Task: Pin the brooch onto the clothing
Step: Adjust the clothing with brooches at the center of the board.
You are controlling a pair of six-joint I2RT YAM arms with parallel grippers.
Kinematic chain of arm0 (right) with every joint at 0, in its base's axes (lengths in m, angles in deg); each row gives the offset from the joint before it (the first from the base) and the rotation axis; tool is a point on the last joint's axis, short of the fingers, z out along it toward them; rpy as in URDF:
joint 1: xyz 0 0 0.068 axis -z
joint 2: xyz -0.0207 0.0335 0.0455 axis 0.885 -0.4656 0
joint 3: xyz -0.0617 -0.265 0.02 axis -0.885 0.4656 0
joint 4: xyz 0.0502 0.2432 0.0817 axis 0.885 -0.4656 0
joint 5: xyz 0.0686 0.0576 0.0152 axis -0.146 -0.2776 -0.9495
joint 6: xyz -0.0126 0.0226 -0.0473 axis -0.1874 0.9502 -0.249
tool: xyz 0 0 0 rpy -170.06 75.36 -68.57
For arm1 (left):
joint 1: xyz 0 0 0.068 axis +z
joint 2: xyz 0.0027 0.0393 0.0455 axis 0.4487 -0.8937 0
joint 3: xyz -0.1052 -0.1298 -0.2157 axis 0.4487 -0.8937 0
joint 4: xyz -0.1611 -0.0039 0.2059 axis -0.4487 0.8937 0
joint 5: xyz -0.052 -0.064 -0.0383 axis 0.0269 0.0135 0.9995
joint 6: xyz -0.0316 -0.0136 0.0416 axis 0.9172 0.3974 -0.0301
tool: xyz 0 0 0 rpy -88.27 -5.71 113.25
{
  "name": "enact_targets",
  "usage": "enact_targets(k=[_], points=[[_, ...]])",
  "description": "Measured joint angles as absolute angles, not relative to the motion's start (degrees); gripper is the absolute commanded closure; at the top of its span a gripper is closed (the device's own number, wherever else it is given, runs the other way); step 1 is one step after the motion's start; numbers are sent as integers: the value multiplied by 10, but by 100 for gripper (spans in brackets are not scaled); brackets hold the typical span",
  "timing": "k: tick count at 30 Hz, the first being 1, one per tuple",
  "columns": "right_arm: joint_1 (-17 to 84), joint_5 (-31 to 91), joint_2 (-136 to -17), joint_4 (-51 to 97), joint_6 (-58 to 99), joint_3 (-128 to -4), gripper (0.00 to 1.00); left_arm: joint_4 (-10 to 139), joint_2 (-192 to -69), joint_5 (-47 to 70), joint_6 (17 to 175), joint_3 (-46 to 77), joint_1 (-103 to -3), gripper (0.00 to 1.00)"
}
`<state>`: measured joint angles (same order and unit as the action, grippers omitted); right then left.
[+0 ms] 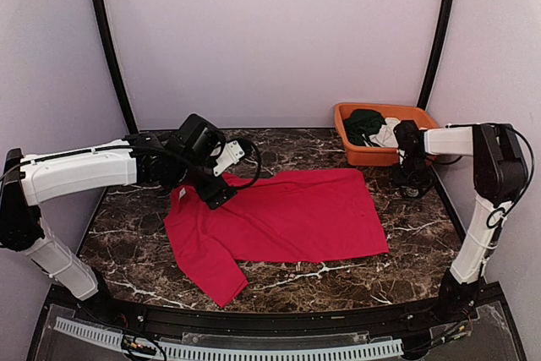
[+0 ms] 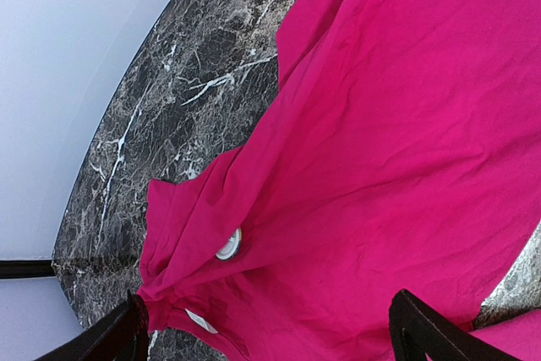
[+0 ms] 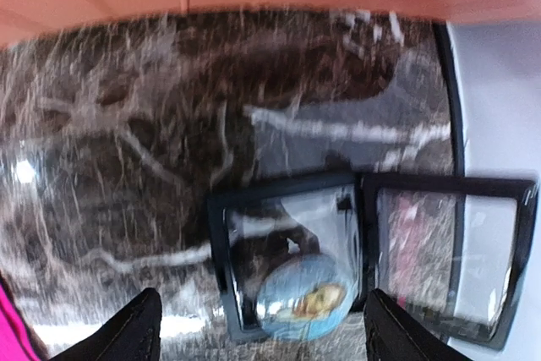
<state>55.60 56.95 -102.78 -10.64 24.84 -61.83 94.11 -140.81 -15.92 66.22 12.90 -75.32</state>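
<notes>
The clothing [image 1: 287,213], a red T-shirt, is spread flat in the middle of the desk [image 1: 127,243], with one sleeve turned toward the near edge. It is judged light, limp and prone to bunching, so a pinch is best taken at a fold or hem near the collar, where the cloth can be kept taut. The left gripper [image 2: 270,327] is held above that collar end, its fingers wide apart and nothing between them.

The brooch [image 3: 303,300], a small round blue piece with a pictured figure, is seen lying in an opened clear case [image 3: 279,185] on the desk, near the orange basket [image 1: 372,155]. It is judged small, rigid and smooth, probably slippery, and its rim is the part to be taken. The right gripper [image 3: 262,319] is poised over the case, open and empty.

The right wrist view is smeared, so the brooch's pin and the depth of the case cannot be made out. In the top view the case cannot be picked out beneath the right arm. Two small white round pieces [image 2: 228,245] at the collar cannot be identified.
</notes>
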Motion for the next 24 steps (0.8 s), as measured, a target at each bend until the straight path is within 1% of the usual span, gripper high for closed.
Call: enact_targets(k=[7, 24], points=[[555, 546, -982, -89, 264, -547, 20, 941, -1408, -159, 662, 129, -754, 1], [578, 515, -985, -19, 294, -542, 19, 937, -1408, -168, 657, 125, -757, 1]])
